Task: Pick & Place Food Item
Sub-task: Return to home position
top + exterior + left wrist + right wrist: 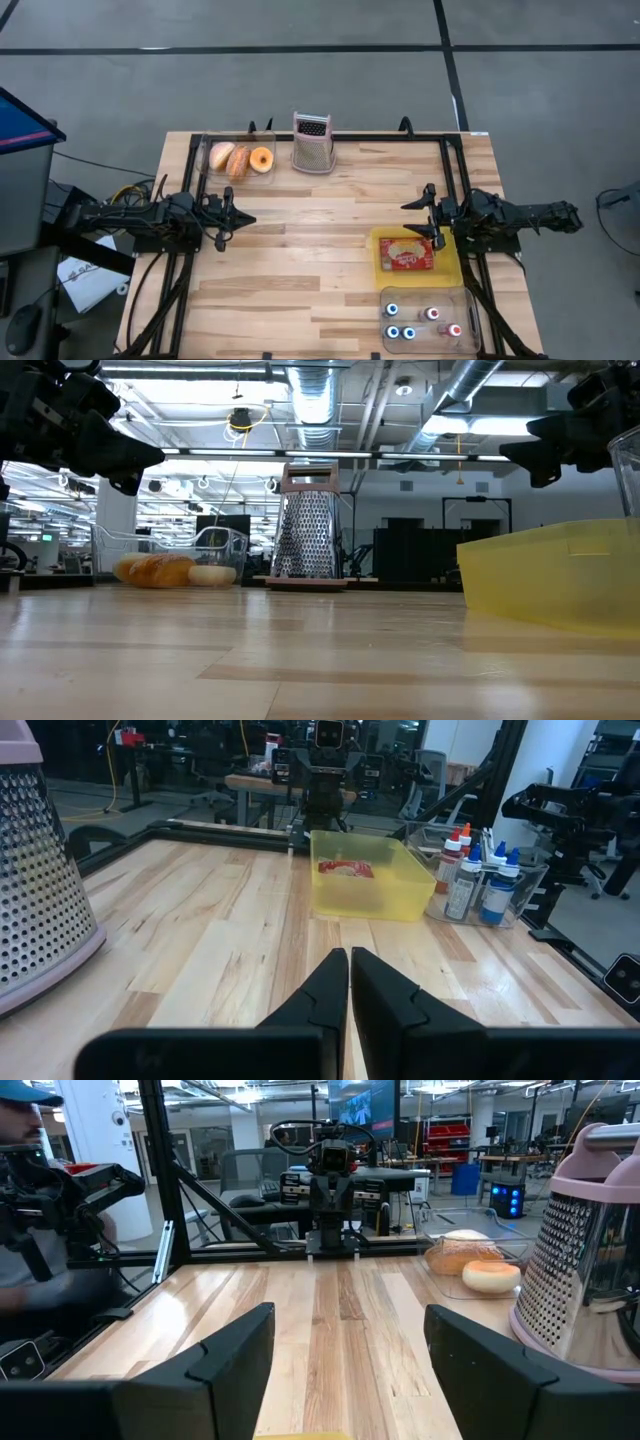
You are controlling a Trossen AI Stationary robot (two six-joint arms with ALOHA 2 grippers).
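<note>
red popcorn bag lies inside the yellow bin at the right (next to a clear bin of bottles). right gripper hangs by the yellow bin's far edge, fingers wide apart. left gripper waits at the left, fingers pressed together, empty.

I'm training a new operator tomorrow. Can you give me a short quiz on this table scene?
1. True or false: the red popcorn bag lies in the yellow bin.
2. The left gripper is shut. The right gripper is: A) open and empty B) shut and empty C) shut on the popcorn bag.
3. Fill in: the transparent bin beside the box grater holds ___ pastries.
Key: 1 true; 2 A; 3 three.
</note>
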